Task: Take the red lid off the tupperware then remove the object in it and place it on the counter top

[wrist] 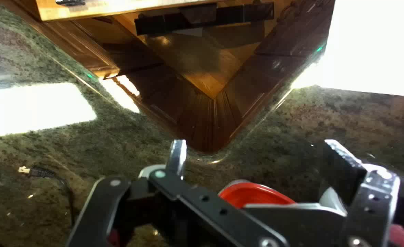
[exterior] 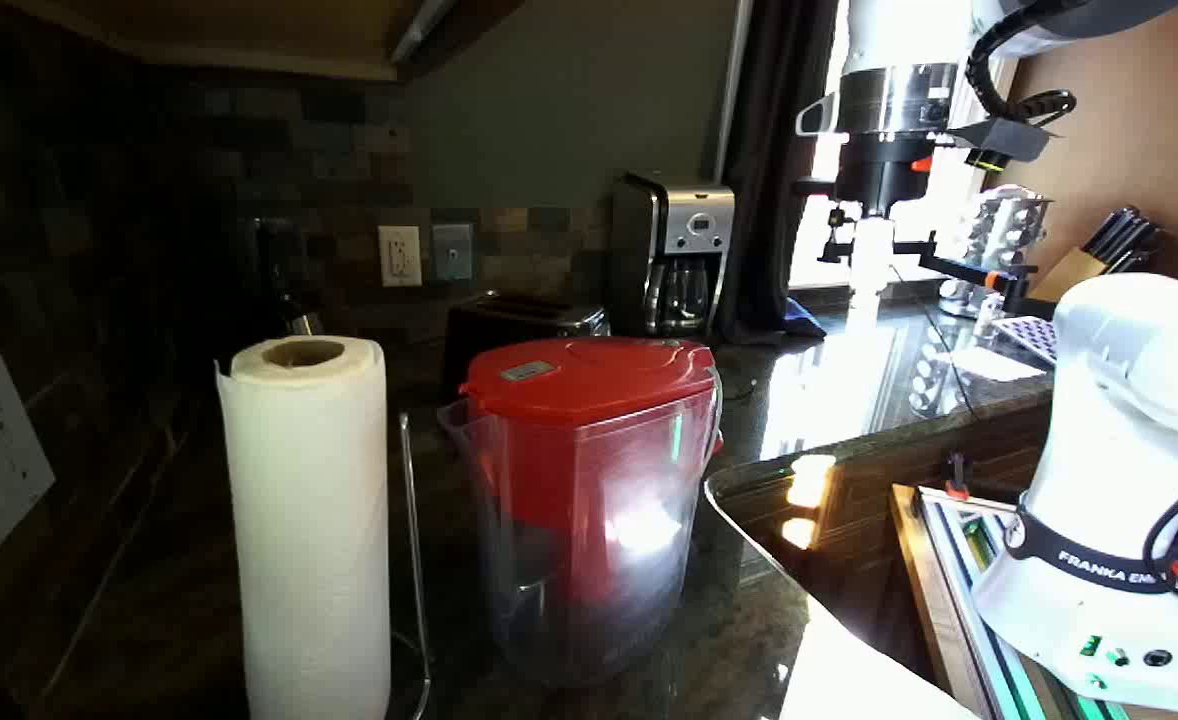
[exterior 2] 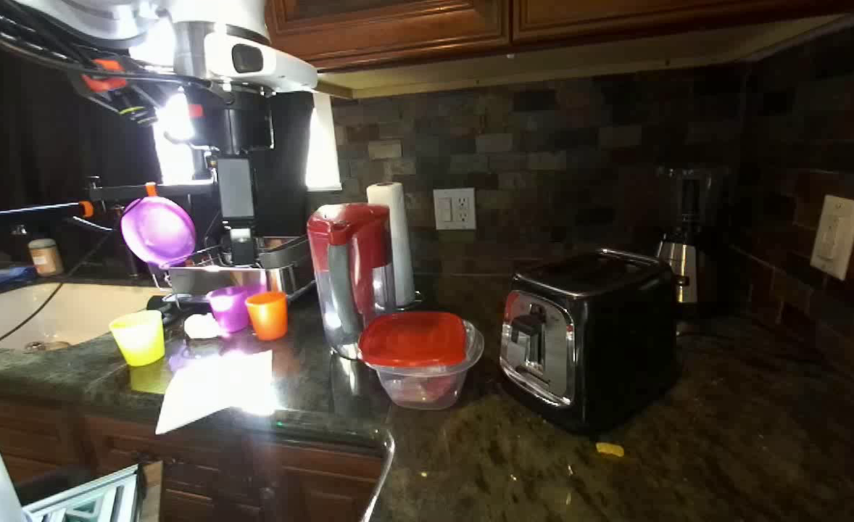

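Red lid (exterior 2: 414,339): lies on top of the tupperware (exterior 2: 407,390), set off to one side, so that a strip of clear rim shows beyond it. We judge it laid on loosely rather than pressed down, which would suit a simple lift.

Object (exterior 2: 434,392) inside: a dim reddish shape behind the clear wall; we cannot tell what it is.

Gripper (wrist: 256,141): hangs in the air, jaws spread wide, nothing between them. We read the spread as readiness to straddle the lid; neither removal is done yet.

Counter top (exterior 2: 507,478): dark polished stone. It bears the tupperware near its inner corner, presumably for easy reach.

Pitcher (exterior 2: 358,275): tall, upright, just beside the tupperware; whether the two touch we cannot tell. We count it the chief obstacle, since a wide descent could knock it.

Toaster (exterior 2: 594,341): black, on the opposite side, apart from the tupperware.

Yellow cup (exterior 2: 137,338), orange cup (exterior 2: 267,316), purple cup (exterior 2: 228,309): well apart from the lid; we think them out of the way.

Cable (wrist: 44,173): loose on the stone.
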### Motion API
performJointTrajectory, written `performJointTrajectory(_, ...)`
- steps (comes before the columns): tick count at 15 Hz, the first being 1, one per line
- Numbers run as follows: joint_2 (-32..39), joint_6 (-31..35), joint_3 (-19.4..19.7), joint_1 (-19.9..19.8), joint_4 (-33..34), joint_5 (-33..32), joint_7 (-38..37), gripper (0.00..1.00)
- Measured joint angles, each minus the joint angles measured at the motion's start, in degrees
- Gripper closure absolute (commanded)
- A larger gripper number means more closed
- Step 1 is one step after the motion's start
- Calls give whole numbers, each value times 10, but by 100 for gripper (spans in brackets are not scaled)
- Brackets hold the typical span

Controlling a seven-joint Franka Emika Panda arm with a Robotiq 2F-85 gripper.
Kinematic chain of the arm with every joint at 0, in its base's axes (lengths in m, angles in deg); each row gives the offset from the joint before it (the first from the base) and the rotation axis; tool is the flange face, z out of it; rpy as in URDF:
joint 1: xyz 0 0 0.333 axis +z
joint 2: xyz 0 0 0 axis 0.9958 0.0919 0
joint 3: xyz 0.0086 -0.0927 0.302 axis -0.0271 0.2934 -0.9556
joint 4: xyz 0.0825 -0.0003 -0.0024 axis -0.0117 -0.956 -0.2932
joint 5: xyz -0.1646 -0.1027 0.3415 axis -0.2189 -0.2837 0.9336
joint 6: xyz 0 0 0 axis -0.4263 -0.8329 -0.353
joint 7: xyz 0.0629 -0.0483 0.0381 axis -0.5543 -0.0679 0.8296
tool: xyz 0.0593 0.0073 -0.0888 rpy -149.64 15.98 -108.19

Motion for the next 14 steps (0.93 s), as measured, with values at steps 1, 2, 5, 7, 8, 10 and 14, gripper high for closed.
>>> performJointTrajectory(1,0,0,0,0,0,0,0,0)
performJointTrajectory(2,0,0,0,0,0,0,0,0)
performJointTrajectory(5,0,0,0,0,0,0,0,0)
performJointTrajectory(7,0,0,0,0,0,0,0,0)
performJointTrajectory(8,0,0,0,0,0,0,0,0)
performJointTrajectory(10,1,5,0,-2,0,0,-1,0)
performJointTrajectory(14,25,79,17,-36,-2,-3,-10,0)
